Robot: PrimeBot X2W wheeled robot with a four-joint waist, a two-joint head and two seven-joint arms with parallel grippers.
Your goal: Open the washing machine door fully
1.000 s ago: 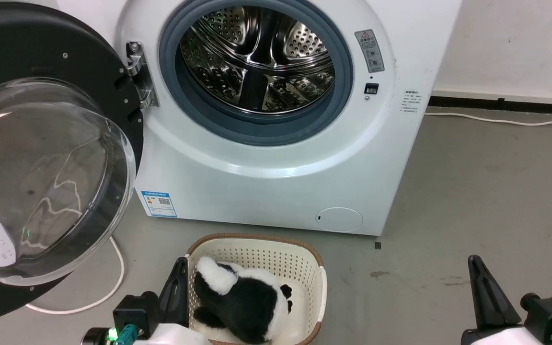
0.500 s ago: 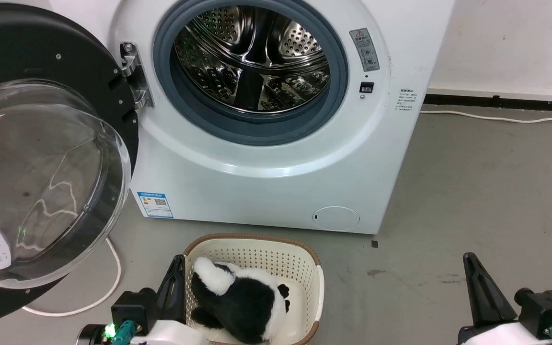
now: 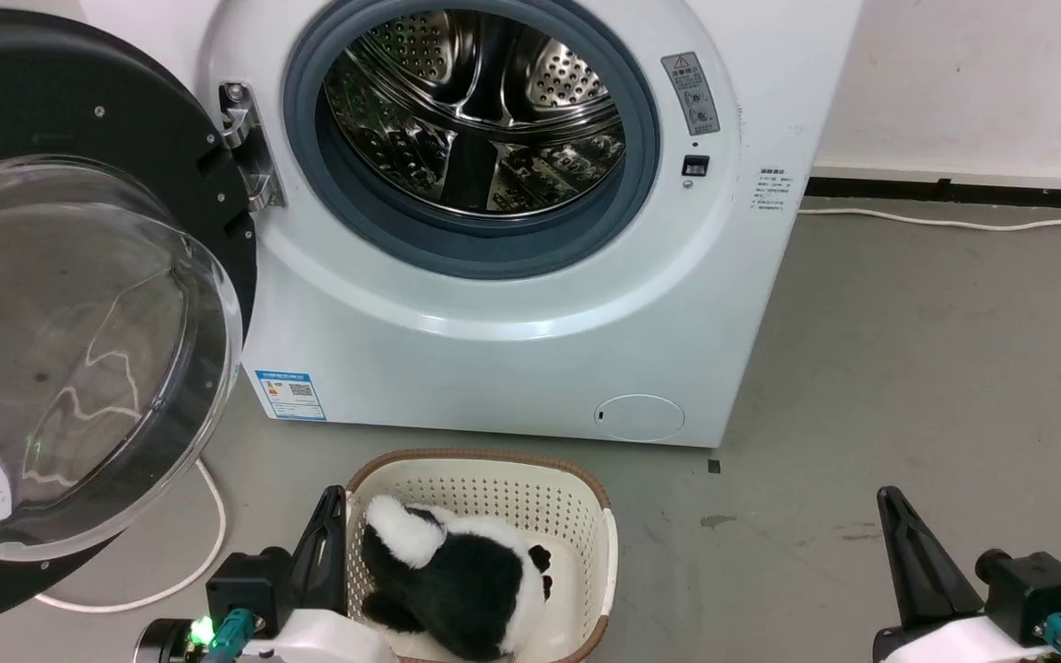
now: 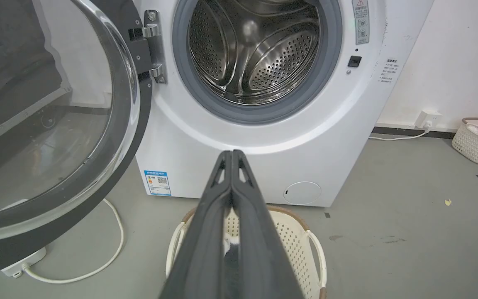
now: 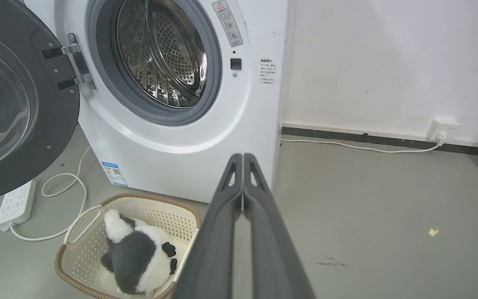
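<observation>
Door (image 3: 79,304) stands wide at the drum's (image 3: 475,120) nine o'clock, left gripper (image 4: 231,153) and right gripper (image 5: 242,155) closed empty; at most a nudge seems left

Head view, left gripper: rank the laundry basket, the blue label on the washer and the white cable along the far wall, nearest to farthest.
1. laundry basket: bottom centre, right beside the left gripper.
2. blue label: low on the washer's front, left side, farther ahead.
3. white cable: far right, along the wall.
</observation>
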